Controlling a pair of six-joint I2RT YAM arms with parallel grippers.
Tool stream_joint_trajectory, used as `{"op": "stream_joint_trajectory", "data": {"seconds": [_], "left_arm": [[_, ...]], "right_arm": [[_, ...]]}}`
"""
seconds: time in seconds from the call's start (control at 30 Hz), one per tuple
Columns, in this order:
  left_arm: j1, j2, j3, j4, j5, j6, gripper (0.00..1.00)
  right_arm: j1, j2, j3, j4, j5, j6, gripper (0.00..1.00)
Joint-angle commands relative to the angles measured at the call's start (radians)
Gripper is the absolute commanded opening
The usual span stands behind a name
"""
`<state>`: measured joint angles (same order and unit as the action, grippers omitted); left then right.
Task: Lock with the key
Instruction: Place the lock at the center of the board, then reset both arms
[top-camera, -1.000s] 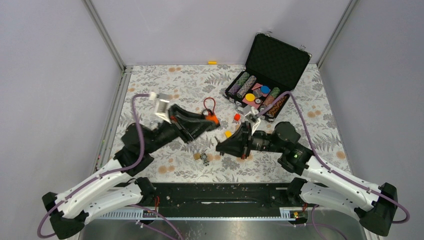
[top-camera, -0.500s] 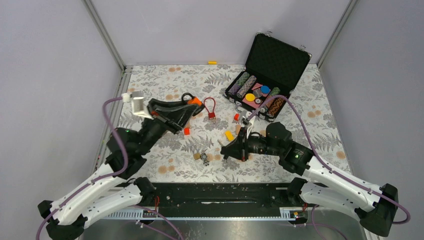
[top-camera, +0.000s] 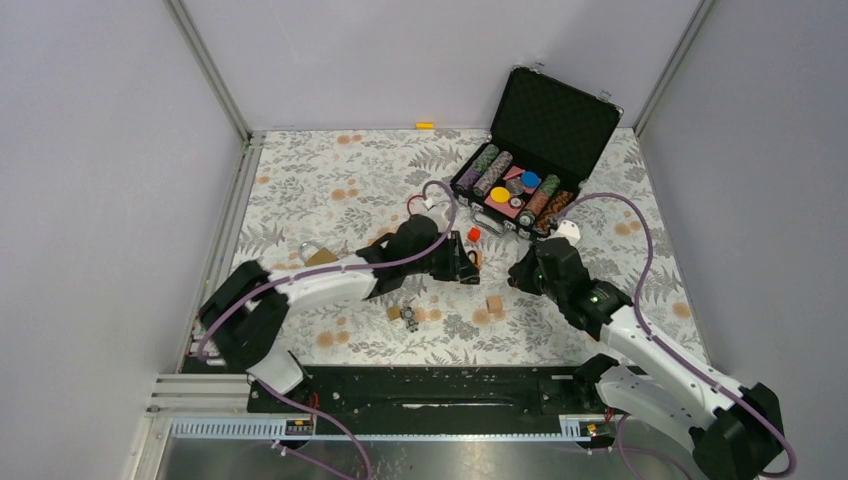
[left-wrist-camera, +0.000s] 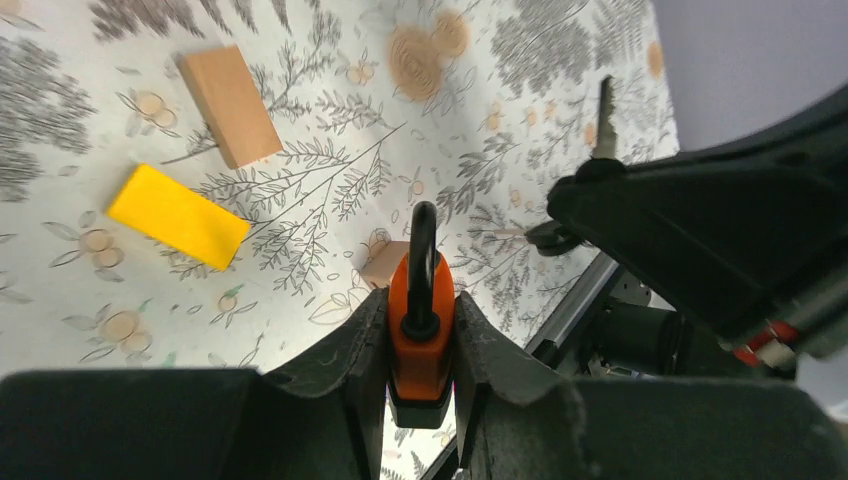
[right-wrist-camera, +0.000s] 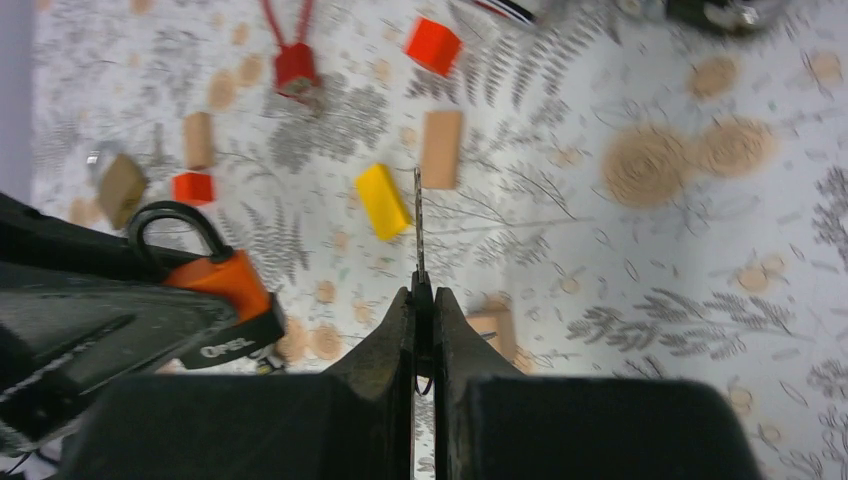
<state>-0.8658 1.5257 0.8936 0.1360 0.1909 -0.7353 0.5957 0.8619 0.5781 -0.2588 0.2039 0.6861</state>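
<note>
**Padlock and key both in hand, not yet lined up**

The left fingers (left-wrist-camera: 352, 365) are clamped on the body of the orange padlock (left-wrist-camera: 420, 325), one on each flat side. The right fingers (right-wrist-camera: 392, 345) are pressed together on the head of the key (right-wrist-camera: 418, 215), with the blade left free. Both items are held above the middle of the bench (top-camera: 330, 180), near each other but apart, on the near side of the open case (top-camera: 545, 120).

The step in hand, as I judge it, is bringing the key tip to the keyhole. I cannot see the keyhole in any view and take it to be in the padlock's dark base. To do this well, I would first turn the left wrist so the base faces the key. I would then swing the right wrist until the blade lies along the padlock's long axis, and only then advance slowly. The blade is thin and the grip on it narrow, so a push off that line would likely twist it between the fingers.

The key's long axis runs straight out from the right fingers, tip away from the wrist. In the right wrist view it points past the padlock, which sits to its left. The padlock's long axis runs across the left fingers, shackle out to one side and base to the other. A yellow block (left-wrist-camera: 178, 216) and a wooden block (left-wrist-camera: 230, 105) lie on the bench below.
</note>
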Motion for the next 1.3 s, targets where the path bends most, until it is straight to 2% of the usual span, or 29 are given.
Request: {"op": "stream_joint_trajectory", "data": {"seconds": [0.0,0.23,0.3,0.4,0.5,0.7,0.8,1.0,1.07,1.27], "left_arm": [[-0.012,0.155,0.122,0.159,0.115,-0.093,0.0],[-0.028,0.374,0.228,0.187,0.123,-0.14,0.02],[-0.029,0.407,0.251,0.18,0.129,-0.138,0.09],[-0.029,0.424,0.265,0.159,0.118,-0.118,0.27],[-0.029,0.429,0.277,0.113,0.101,-0.091,0.36],[-0.028,0.398,0.272,0.045,0.055,-0.048,0.53],[-0.026,0.347,0.261,-0.001,0.008,-0.021,0.6],[-0.021,0.149,0.208,-0.112,-0.141,0.061,0.81],[-0.022,0.064,0.19,-0.166,-0.185,0.091,0.98],[-0.019,-0.256,0.15,-0.365,-0.321,0.148,0.99]], "right_arm": [[-0.024,0.076,-0.004,-0.005,0.042,0.063,0.07],[-0.052,0.238,-0.012,0.103,-0.017,0.079,0.06],[-0.058,0.28,-0.008,0.115,-0.015,0.083,0.06],[-0.063,0.331,0.004,0.11,0.006,0.097,0.06],[-0.064,0.381,0.023,0.097,0.022,0.105,0.1],[-0.066,0.398,0.05,0.058,0.035,0.115,0.28],[-0.066,0.35,0.063,0.021,0.062,0.112,0.41],[-0.066,0.181,0.104,-0.118,0.163,0.08,0.56],[-0.066,0.112,0.116,-0.17,0.206,0.067,0.62],[-0.066,-0.176,0.149,-0.295,0.348,0.013,0.81]]}}
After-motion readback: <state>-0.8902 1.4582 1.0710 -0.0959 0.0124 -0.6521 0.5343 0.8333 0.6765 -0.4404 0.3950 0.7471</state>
